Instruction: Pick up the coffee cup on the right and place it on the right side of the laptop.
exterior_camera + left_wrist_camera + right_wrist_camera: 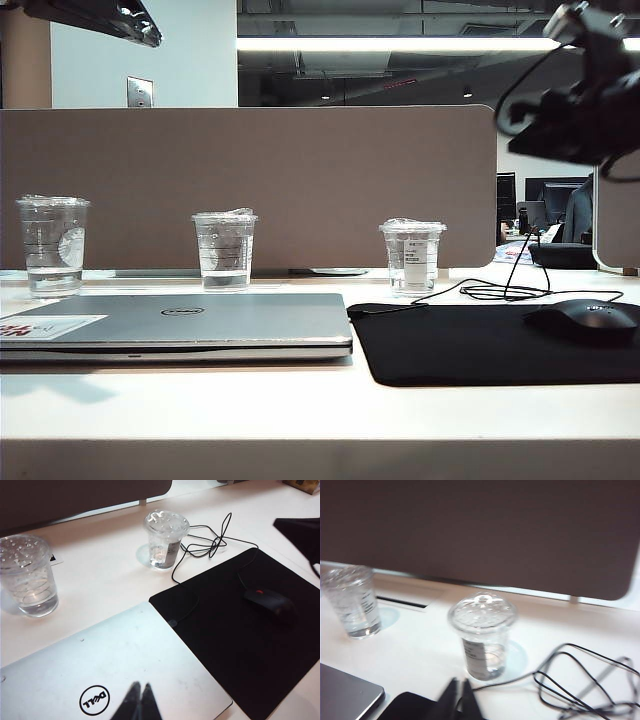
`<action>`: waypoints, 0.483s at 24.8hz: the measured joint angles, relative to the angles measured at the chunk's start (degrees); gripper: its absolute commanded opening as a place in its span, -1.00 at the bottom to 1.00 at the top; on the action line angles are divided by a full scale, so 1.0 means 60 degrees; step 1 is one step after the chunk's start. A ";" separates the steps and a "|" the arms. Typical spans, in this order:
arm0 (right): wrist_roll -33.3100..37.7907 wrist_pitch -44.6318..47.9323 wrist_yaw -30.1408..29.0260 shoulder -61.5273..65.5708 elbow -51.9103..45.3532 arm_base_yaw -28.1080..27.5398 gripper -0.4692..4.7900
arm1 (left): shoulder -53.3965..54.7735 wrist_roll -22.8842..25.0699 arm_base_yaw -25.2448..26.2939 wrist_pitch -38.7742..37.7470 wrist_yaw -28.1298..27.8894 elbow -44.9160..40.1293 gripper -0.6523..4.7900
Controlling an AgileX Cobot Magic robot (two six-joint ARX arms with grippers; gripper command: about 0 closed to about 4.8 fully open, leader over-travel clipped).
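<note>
The coffee cup (412, 257) stands upright at the back of the desk (300, 410), just behind the mouse pad (480, 345) and right of the laptop (180, 325), with cable (520, 290) loops lying close on its right. The right tool (460, 700) hangs above and short of it, tips pressed together, holding nothing. It will likely need to spread its tips wide first, then come in level at the cup's middle, below the crinkled film, and squeeze lightly, since thin plastic buckles and the water could slop. Keep clear of the cable. The left tool (139, 705) hovers over the laptop lid, also closed and empty.

Count: three cups, one laptop, one mouse pad, one mouse (585, 320), two tools.
</note>
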 measured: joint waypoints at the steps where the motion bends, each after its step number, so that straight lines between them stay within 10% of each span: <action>1: 0.0004 0.0164 -0.0109 0.0368 0.0178 0.0047 1.00 | -0.0004 0.0000 0.0000 -0.0007 0.0000 0.0000 -0.78; 12: 0.0011 0.0230 -0.0499 0.3402 0.2259 0.0233 1.00 | 0.0000 0.0004 0.0000 0.0004 0.0004 0.0000 -0.78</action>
